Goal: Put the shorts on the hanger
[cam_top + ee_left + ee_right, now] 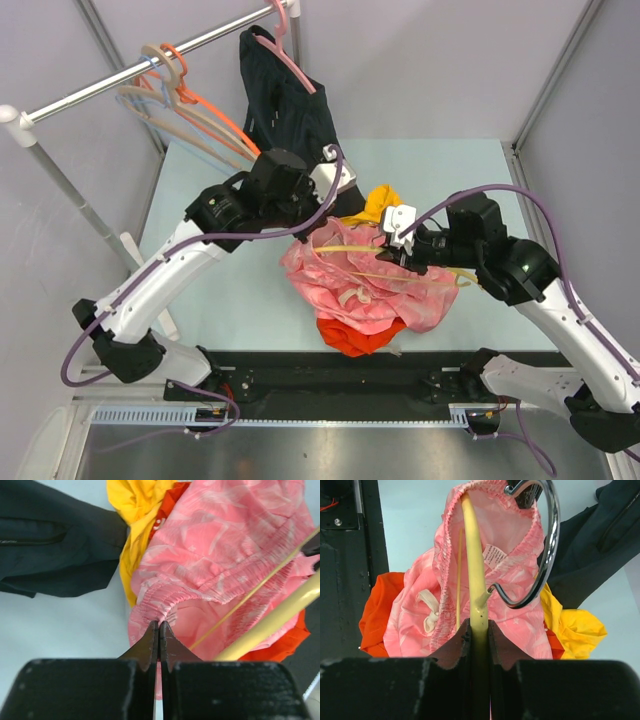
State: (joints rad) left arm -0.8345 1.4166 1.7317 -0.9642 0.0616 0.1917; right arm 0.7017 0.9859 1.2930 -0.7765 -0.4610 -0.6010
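The pink shorts (365, 290) lie bunched in the middle of the table, with the white drawstring (428, 614) showing. The yellow hanger (365, 249) lies across them. My right gripper (479, 626) is shut on the hanger (474, 570) just below its metal hook (547, 555). One hanger arm reaches into the open waistband. My left gripper (159, 624) is shut on the gathered waistband of the shorts (220, 555) and holds it up. The hanger's bars (280, 614) cross at its right. In the top view the left gripper (322, 232) and the right gripper (397, 252) face each other over the shorts.
An orange-red garment (357, 337) lies under the shorts, and a yellow garment (384, 200) lies behind them. A black garment (285, 100) hangs on a pink hanger from the rail (120, 80) at the back left, beside orange and beige hangers (190, 105).
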